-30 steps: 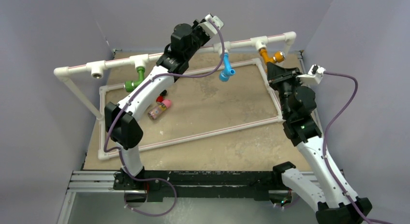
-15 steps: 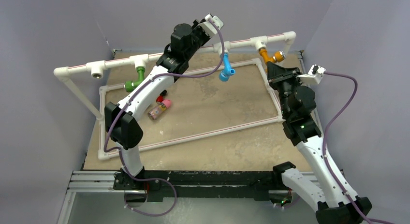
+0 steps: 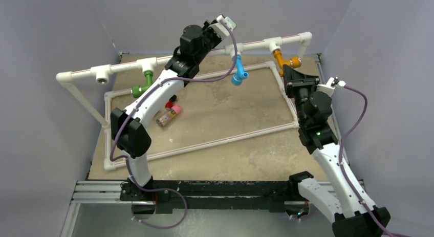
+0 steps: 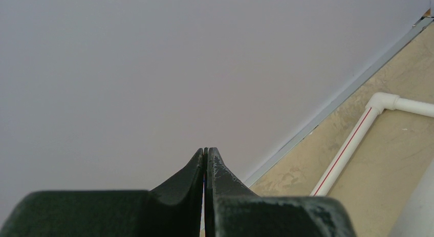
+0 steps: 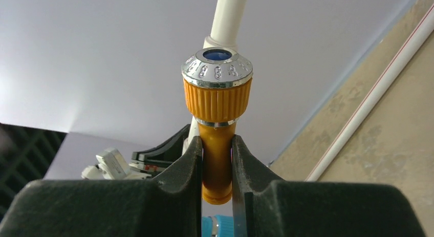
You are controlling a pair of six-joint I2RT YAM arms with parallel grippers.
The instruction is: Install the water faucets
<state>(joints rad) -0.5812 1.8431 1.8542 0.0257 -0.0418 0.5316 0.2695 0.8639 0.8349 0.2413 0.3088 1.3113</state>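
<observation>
Right claw [image 5: 217,147] clamps orange faucet [image 5: 217,99] at tee [image 3: 275,44]; left claw [image 4: 206,160] closed, empty.
Next: probably twist it tight, then release.

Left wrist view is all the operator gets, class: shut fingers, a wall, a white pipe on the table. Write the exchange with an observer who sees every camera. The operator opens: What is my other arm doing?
Observer: The right gripper is shut on the orange faucet.
Operator: Is that faucet lying on the table?
Observer: No, it hangs under a tee of the raised white pipe rail.
Operator: Any other faucets up there?
Observer: The blue faucet and the green faucet each hang from the rail further along.
</observation>
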